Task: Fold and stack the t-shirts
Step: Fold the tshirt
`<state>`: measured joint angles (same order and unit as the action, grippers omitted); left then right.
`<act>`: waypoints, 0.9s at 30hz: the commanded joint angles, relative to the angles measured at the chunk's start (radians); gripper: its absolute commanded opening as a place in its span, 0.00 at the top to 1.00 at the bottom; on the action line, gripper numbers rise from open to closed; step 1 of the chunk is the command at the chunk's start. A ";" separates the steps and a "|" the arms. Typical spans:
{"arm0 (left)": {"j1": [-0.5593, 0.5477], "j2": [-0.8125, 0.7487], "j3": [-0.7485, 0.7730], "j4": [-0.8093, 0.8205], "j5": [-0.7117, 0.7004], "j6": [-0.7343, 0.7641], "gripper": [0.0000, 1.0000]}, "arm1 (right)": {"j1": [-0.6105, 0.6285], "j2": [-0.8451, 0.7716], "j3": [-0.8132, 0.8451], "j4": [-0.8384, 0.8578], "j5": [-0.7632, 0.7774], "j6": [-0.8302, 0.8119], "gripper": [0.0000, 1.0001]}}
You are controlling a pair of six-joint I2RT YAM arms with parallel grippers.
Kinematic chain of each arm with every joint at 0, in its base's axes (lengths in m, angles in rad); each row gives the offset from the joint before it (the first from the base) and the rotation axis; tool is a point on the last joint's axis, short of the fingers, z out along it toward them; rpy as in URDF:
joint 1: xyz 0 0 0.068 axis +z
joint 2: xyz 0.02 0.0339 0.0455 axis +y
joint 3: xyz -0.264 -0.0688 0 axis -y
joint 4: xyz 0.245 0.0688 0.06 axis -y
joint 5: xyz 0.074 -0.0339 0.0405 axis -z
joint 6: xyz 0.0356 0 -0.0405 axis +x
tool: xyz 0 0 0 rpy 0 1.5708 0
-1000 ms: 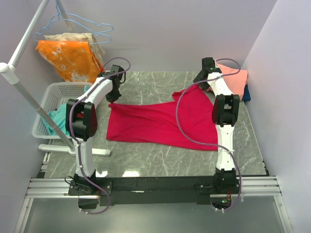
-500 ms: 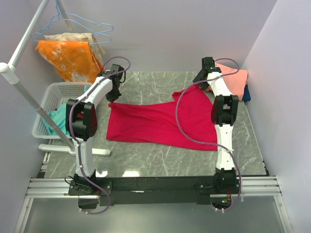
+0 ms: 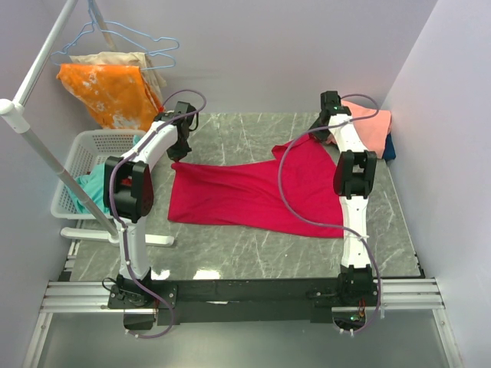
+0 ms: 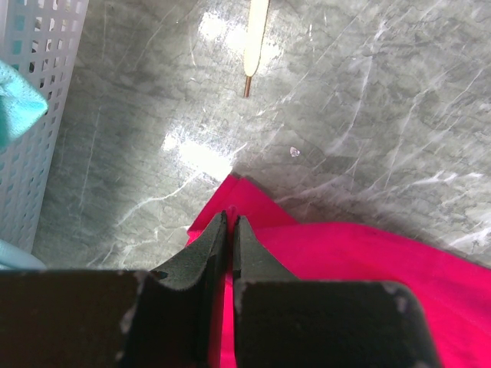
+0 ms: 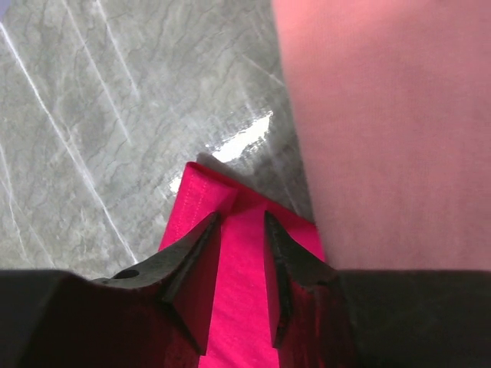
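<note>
While salmon t-shirt covers it, blue t-shirt

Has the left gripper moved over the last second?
No. The left gripper stays in the same spot beside the white basket, shut on the red t-shirt at its corner.

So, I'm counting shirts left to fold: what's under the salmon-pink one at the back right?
A dark blue cloth peeks out beneath the salmon-pink t-shirt, only its edge; the rest is covered.
</note>
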<state>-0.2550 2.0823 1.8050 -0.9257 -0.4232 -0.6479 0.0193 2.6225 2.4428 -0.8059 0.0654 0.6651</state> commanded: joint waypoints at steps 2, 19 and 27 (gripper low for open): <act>-0.006 -0.065 -0.007 -0.001 0.000 -0.001 0.99 | -0.013 0.016 0.058 -0.022 0.001 0.018 0.66; -0.009 -0.093 -0.030 -0.001 0.001 -0.009 0.99 | -0.015 0.021 0.051 0.005 -0.036 0.053 0.58; -0.020 -0.128 -0.058 0.002 0.008 -0.018 0.99 | -0.041 0.054 0.096 -0.024 -0.058 0.082 0.66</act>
<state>-0.2638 2.0254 1.7592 -0.9245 -0.4221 -0.6506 0.0082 2.6675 2.5149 -0.8169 0.0128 0.7242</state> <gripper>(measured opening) 0.096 0.352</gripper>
